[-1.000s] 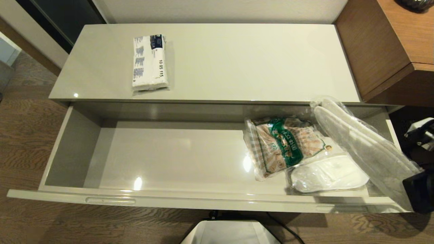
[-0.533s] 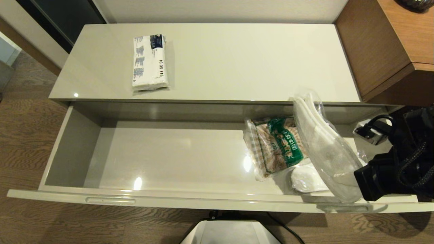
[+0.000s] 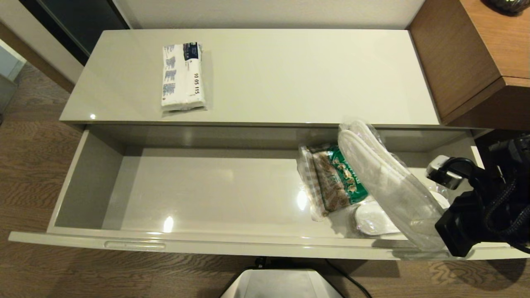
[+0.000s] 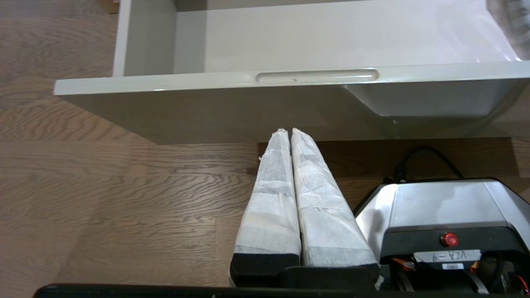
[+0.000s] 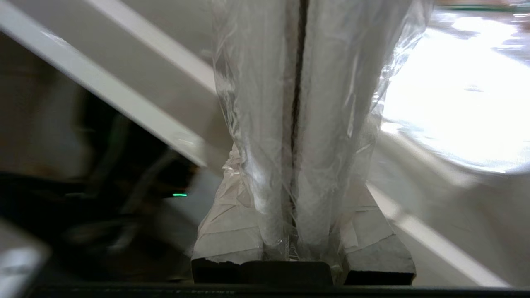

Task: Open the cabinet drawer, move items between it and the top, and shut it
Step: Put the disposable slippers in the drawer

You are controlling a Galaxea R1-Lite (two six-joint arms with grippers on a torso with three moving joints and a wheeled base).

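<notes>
One pair of wrapped slippers is being held up over the open drawer.

Looking down from the head, the right gripper (image 3: 445, 236) is squeezing the near end of the slippers (image 3: 385, 182), which are leaning up and away at the right end of the drawer (image 3: 95, 182). Under them, a green snack bag (image 3: 337, 182) and another white pack (image 3: 372, 217) are lying on the drawer floor. Far back on the left of the top (image 3: 310, 74), the white pack with blue print (image 3: 183, 76) is lying flat.
At the left wrist, the left gripper (image 4: 286, 132) is hanging with its fingers pressed together, holding nothing, just near the drawer front.
At the right wrist, the padded fingers (image 5: 225, 231) are clamping the slippers from both sides.
</notes>
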